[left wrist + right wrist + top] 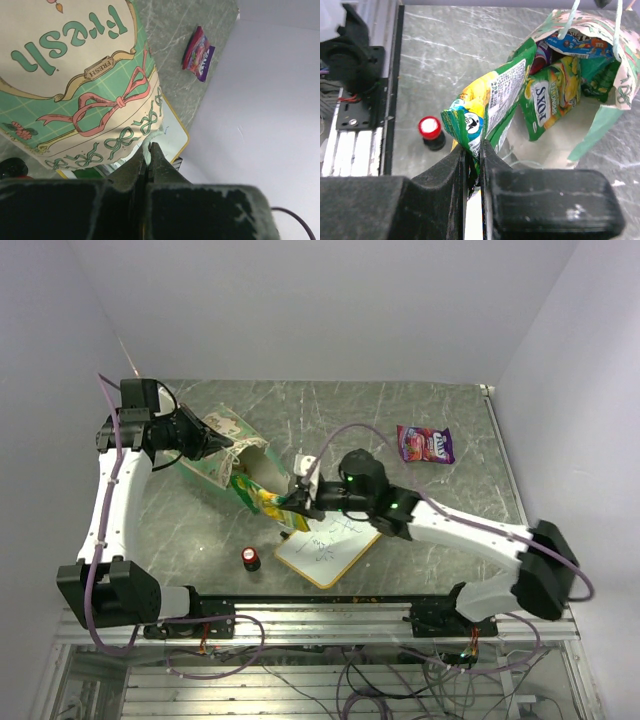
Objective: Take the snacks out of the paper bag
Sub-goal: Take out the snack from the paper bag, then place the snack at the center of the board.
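The green paper bag (222, 452) lies tilted on the table's left, mouth toward the middle; it fills the left wrist view (80, 80) and shows its open mouth in the right wrist view (600, 130). My left gripper (215, 440) is shut on the bag's white string handle (147, 153) and holds the mouth up. My right gripper (297, 502) is shut on a green-and-yellow snack packet (490, 107), just outside the mouth (268, 502). Another green packet (552, 97) and a blue one (577, 42) lie inside the bag. A purple packet (425, 444) lies on the table at the far right.
A wood-framed whiteboard (330, 545) lies near the front edge under my right gripper. A small red-capped black cylinder (250, 558) stands left of it, and it also shows in the right wrist view (431, 133). The metal rail (320, 602) runs along the near edge.
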`<state>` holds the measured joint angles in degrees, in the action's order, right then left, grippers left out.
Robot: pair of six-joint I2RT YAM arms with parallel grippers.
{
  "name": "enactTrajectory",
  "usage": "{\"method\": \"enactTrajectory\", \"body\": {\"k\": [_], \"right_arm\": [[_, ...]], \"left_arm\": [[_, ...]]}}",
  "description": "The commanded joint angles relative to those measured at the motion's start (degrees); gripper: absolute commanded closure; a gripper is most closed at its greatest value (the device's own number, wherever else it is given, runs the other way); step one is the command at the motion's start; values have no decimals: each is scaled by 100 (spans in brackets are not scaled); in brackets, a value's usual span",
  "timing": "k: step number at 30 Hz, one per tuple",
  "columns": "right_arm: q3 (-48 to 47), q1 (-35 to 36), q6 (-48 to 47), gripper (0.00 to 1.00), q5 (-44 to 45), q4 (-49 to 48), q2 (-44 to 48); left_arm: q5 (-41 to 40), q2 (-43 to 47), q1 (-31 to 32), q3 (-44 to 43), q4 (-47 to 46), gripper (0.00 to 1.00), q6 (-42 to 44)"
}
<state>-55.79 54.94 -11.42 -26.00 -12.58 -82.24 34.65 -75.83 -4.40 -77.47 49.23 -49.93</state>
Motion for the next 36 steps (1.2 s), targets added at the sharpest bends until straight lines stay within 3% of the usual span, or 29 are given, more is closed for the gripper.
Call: {"method": "enactTrajectory", "body": {"k": [1,6,12,17,23,27,36], "right_arm": [[20,-17,-199,100,244,1628,1173],[-118,-71,-391,100,1844,2839,2300],[-459,-682,-271,100,3983,2388,2477],[-1010,-2671,256,100,4315,2389,1356],[-2153,-3779,602,100,5971,3094,-421],[-2533,-4105,481,100,6307,3095,-1261],[-3615,-4107,357,100,6872,3572,-3195]], "left_arm": [[-230,184,-43,-18,12,93,-97],[-277,305,-45,134,-139,93,-172],[-279,181,-48,-58,-113,93,-116],[-286,173,-43,-46,-267,93,-214],[-304,47,-39,-157,-146,93,-108],[-232,-130,-41,-269,-159,93,-82],[-90,-271,-37,-264,-54,93,133]]}}
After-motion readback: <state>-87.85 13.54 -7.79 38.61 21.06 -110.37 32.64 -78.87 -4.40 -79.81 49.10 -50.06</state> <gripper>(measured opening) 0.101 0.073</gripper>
